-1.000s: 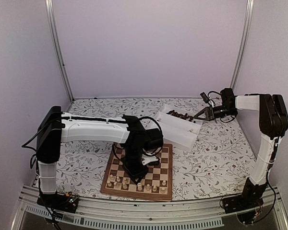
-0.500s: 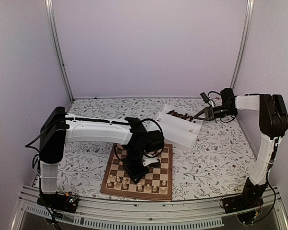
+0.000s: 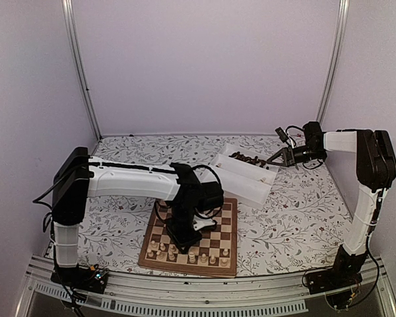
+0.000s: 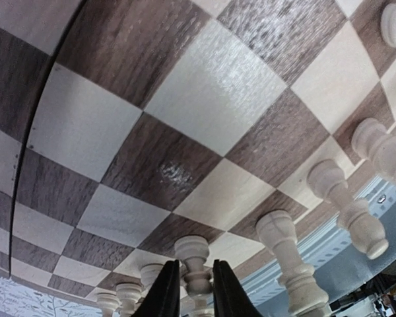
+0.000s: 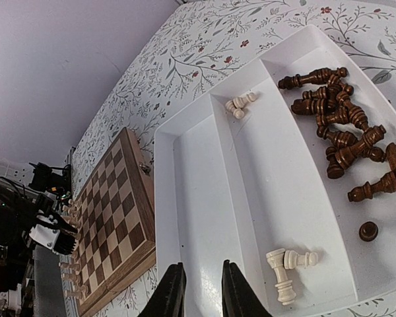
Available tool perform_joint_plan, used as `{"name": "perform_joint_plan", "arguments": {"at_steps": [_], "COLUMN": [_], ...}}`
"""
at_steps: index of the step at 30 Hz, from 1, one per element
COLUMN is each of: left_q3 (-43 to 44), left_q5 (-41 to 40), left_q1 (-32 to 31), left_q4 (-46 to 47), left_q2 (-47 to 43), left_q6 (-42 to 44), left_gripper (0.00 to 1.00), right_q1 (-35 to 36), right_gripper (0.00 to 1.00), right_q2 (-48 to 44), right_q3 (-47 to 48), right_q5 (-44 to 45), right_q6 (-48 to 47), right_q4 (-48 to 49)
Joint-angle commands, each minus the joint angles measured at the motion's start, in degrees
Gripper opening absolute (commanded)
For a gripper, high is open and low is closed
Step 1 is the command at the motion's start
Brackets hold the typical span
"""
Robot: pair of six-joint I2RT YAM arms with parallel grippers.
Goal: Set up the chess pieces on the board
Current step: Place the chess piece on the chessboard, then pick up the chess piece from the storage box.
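The board (image 3: 222,218) lies at the table's near centre, with cream chess pieces (image 3: 198,256) standing in its front rows. My left gripper (image 3: 176,243) reaches down over those rows. In the left wrist view it (image 4: 193,265) is part open around an upright cream piece (image 4: 192,249) whose base meets the board (image 4: 211,92). More cream pieces (image 4: 285,251) stand alongside. My right gripper (image 3: 276,158) hovers at the white tray (image 3: 241,179), open by a narrow gap (image 5: 203,265) with nothing in it. Dark pieces (image 5: 340,129) and a few cream pieces (image 5: 285,265) lie in the tray (image 5: 185,191).
The tray stands tilted behind the board's far right corner. A floral cloth (image 3: 297,211) covers the table. Metal frame posts (image 3: 79,72) and pale walls close in the back and sides. The board (image 5: 112,205) shows left of the tray in the right wrist view.
My left gripper has narrowed around the cream piece, and the left arm has shifted slightly. The right arm has not moved.
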Motion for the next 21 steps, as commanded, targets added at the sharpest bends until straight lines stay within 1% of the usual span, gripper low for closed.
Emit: {"name": "perform_joint_plan", "arguments": {"at_steps": [1,4,7,10,11,13,14,15,16,19,20,21], "left_q3": [0.1,1.6,4.4,8.3,10.0,12.6,14.1,15.9,18.2,24.5,25.6,25.5], "left_q5": [-0.8,-1.0,-2.0,-4.1,-4.7,-6.9,-7.8,-8.9,-11.1,-17.9,-21.1,-23.5], "left_q1": [-0.6,-0.6,-0.6,-0.2,0.0,0.8,1.6,2.4,3.2,5.7,6.3,6.9], "left_q4": [0.2,0.7,0.4,-0.9,-1.3,-1.2,-1.1,-1.0,-0.8,1.8,3.7,6.9], "left_q2": [-1.7,-2.0,-3.0,-4.0,-4.3,-5.1,-5.4,-5.6,-5.5,-4.9,-4.8,-5.1], "left_q6": [-0.6,-0.6,-0.5,-0.1,0.2,0.8,1.1,1.5,1.8,4.2,5.5,7.0], "left_gripper": [0.26,0.31,0.33,0.35,0.35,0.35,0.35,0.35,0.36,0.37,0.38,0.41], "right_q1": [-0.1,-0.1,-0.2,-0.1,-0.1,-0.1,-0.1,-0.1,-0.2,-0.1,-0.1,-0.2], "right_gripper": [0.22,0.22,0.25,0.29,0.31,0.41,0.49,0.88,0.98,0.99,0.99,0.99], "right_q2": [-1.5,-1.7,-2.6,-5.6,-7.9,-11.4,-13.0,-15.2,-16.9,-20.4,-21.2,-21.3], "right_q3": [0.4,0.6,2.2,5.8,6.9,9.2,10.6,11.7,12.5,11.3,10.2,9.4], "right_q5": [-1.0,-1.1,-0.4,2.8,4.3,8.0,9.9,12.2,14.0,18.5,18.5,16.4], "right_q6": [-0.4,-0.4,-0.7,-1.7,-2.0,-2.6,-3.2,-3.6,-3.9,-2.4,-0.2,0.8], "right_q4": [-0.3,-0.5,-2.3,-4.7,-5.0,-5.1,-5.0,-4.4,-3.5,3.0,5.1,5.9]}}
